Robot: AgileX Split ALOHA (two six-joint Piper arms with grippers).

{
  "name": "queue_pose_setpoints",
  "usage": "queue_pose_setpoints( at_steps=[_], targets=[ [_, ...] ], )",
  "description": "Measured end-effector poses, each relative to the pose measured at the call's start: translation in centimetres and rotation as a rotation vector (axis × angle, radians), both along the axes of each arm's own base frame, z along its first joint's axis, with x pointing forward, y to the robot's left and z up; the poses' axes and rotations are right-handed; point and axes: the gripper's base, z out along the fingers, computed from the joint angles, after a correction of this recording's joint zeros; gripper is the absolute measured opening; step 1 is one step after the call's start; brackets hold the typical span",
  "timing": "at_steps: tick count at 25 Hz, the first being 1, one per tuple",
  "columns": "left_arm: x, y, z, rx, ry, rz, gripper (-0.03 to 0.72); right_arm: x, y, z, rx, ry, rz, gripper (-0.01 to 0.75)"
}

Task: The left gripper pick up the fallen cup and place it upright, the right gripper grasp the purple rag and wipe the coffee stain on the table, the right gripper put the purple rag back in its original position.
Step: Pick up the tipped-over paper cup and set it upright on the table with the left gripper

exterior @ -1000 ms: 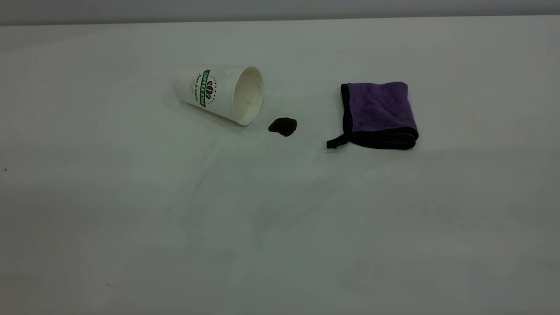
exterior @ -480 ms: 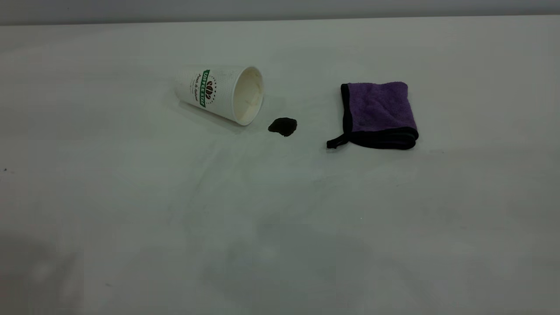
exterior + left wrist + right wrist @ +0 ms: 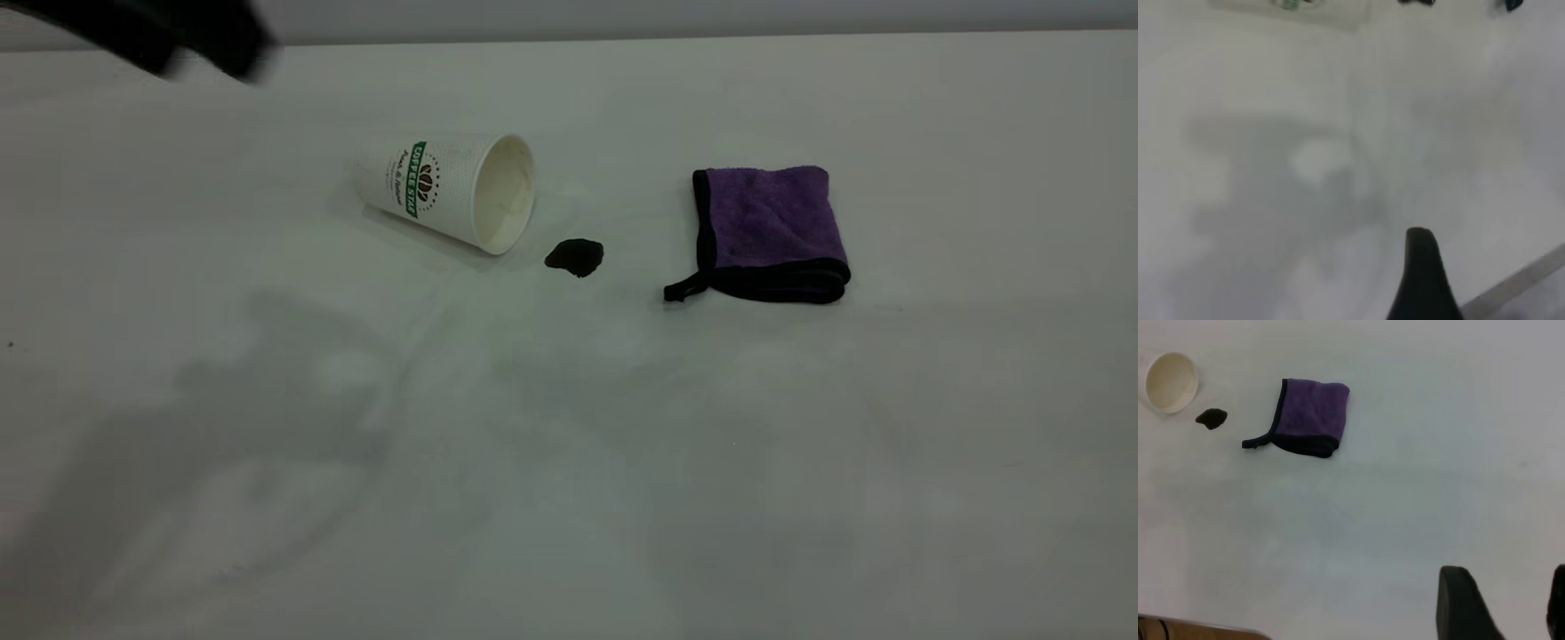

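Note:
The fallen cup (image 3: 444,187) lies on its side on the white table (image 3: 569,462), with its mouth towards the coffee stain (image 3: 574,257) just beside the rim. The folded purple rag (image 3: 769,231) lies flat to the right of the stain. My left gripper (image 3: 169,36) is a blurred black shape at the far left corner, well away from the cup. My right gripper (image 3: 1507,572) is open and empty above bare table. In its wrist view the rag (image 3: 1310,417), the stain (image 3: 1211,419) and the cup (image 3: 1171,382) lie far off. It is out of the exterior view.
A large arm shadow (image 3: 249,427) lies on the table's front left. A tiny dark speck (image 3: 11,344) sits at the left edge. The table's edge (image 3: 1518,283) shows in the left wrist view.
My left arm has come into the exterior view at the far left corner, and its shadow has spread over the table's front left. The cup, the stain and the rag have not moved.

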Motion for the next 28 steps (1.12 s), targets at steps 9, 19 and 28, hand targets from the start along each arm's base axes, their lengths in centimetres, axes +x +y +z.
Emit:
queue_pose_setpoints(
  at_steps=[9,19,28],
  targets=[
    [6.1,-7.4,-4.2,0.277,-0.052,0.032,0.589,0.0,0.0,0.0,0.000,0.000,0.000,0.346],
    [10.3,-12.7,-9.2,0.431,-0.258,0.079,0.589,0.0,0.0,0.0,0.000,0.000,0.000,0.346],
    [11.8,-13.3,-13.2,0.448,-0.325,0.159,0.589,0.0,0.0,0.0,0.000,0.000,0.000,0.346]
  ],
)
